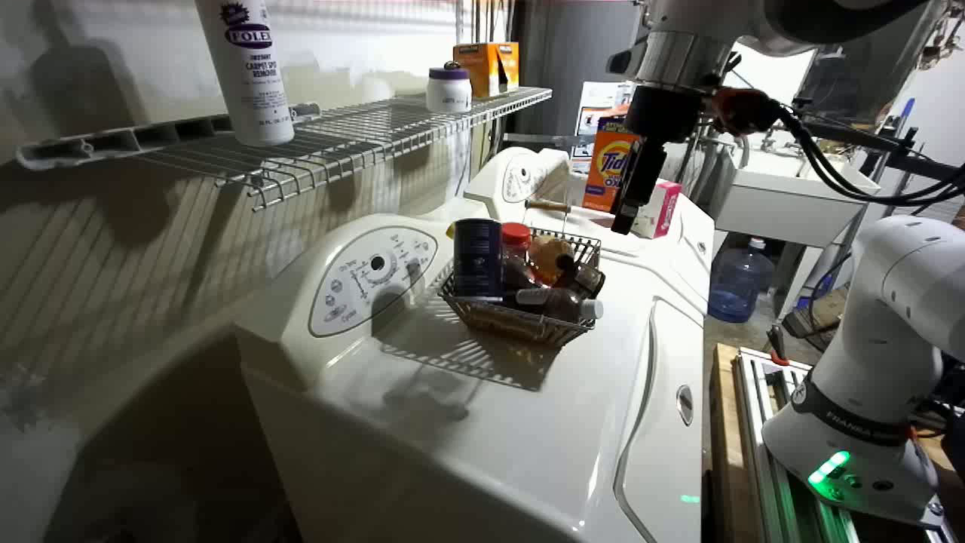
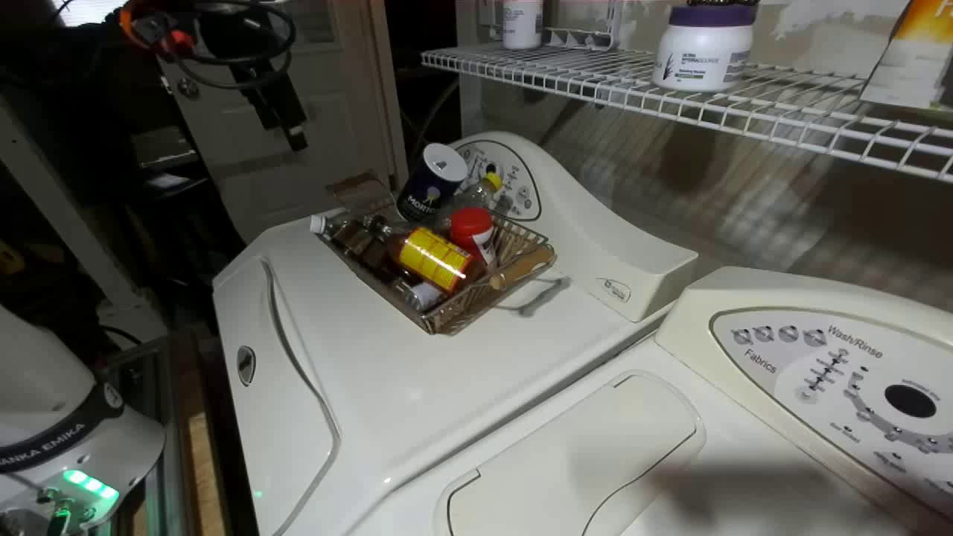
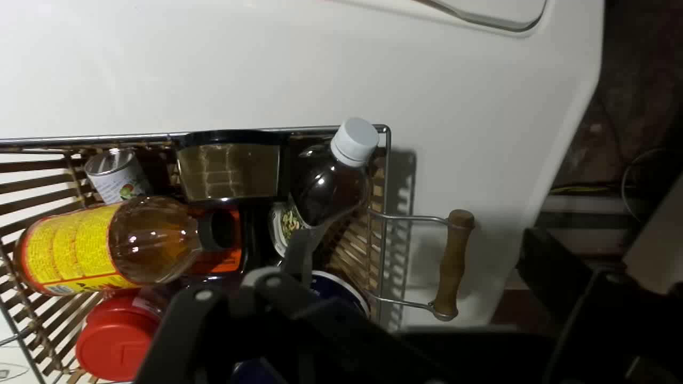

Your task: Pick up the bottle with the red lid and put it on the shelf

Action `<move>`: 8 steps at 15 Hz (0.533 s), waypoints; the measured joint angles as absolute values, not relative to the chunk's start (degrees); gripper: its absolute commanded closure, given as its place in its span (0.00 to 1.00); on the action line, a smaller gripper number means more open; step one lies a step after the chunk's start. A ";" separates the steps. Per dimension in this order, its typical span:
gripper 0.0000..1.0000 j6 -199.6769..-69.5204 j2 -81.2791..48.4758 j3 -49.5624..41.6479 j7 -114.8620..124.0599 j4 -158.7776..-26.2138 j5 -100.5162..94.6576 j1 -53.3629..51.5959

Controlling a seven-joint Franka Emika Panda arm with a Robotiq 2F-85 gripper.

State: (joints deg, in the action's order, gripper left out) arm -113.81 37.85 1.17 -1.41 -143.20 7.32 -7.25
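Observation:
The bottle with the red lid stands in the wire basket among other bottles; its red lid and part of its body also show in an exterior view. In the wrist view the red lid is at the lower left, its body mostly hidden. The white wire shelf runs along the wall above the machines; its front rail also shows in an exterior view. My gripper is open and empty, its fingers wide apart. In an exterior view the gripper hangs above the white machine, apart from the basket.
The basket has a wooden handle and holds a dark blue canister and several bottles. On the shelf stand a tall white bottle, a purple-lidded jar and an orange box. A Tide box stands behind.

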 measured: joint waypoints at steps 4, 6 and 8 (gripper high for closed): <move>0.00 -113.81 37.85 1.17 -1.41 -143.20 7.32 -7.25; 0.00 -113.81 37.83 1.18 -1.07 -143.19 7.29 -7.04; 0.00 -115.72 37.47 1.20 2.46 -142.96 6.76 -4.78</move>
